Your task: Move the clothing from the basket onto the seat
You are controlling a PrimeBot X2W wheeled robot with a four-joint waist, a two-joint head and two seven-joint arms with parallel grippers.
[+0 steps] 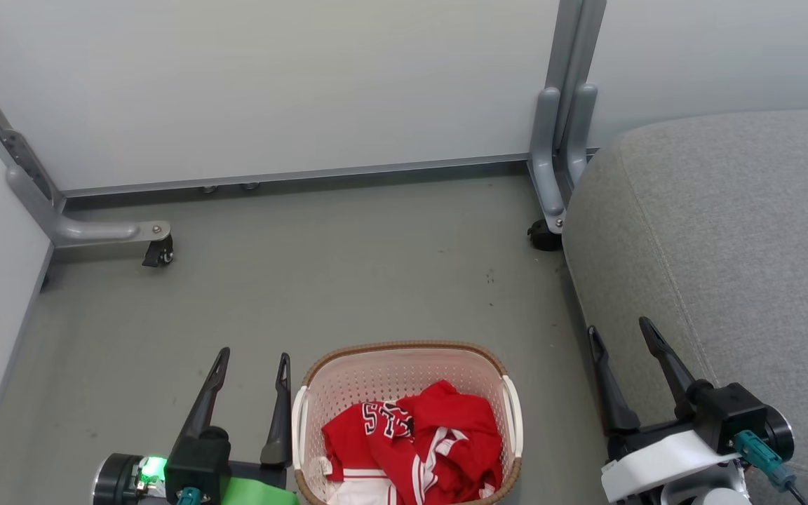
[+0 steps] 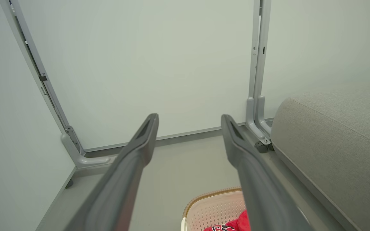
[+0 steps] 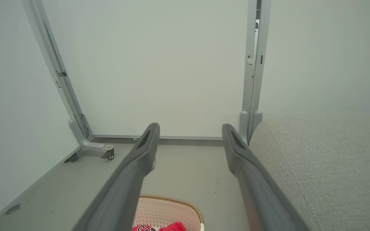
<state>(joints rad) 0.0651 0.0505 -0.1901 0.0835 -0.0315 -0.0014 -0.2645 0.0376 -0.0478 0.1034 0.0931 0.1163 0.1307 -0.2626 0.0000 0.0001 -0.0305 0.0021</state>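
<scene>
At the bottom centre of the head view, the laundry basket (image 1: 404,375) stands on the floor (image 1: 341,280), and you have an end effector parked on each side of it. The left end effector (image 1: 253,355) is at lower left, just beside the basket's white handle (image 1: 299,424). The right end effector (image 1: 618,326) is at lower right, overlapping the rounded edge of the seat (image 1: 726,245) in the picture; whether it touches the fabric you cannot tell. Both have their fingers spread wide and hold nothing. I read that as a ready pose, flanking the load so either arm can reach down into it.

The clothing (image 1: 439,442) lies inside the basket, a crumpled red heap with white stripes piled toward the bottom edge of the frame. A jersey (image 1: 376,428) shows its black-and-white lettering face up, and the basket's perforated far wall is visible above the heap. The grey seat takes up the right of the frame, near the basket, so your carry looks short. By my judgement no garment has reached it yet.
</scene>
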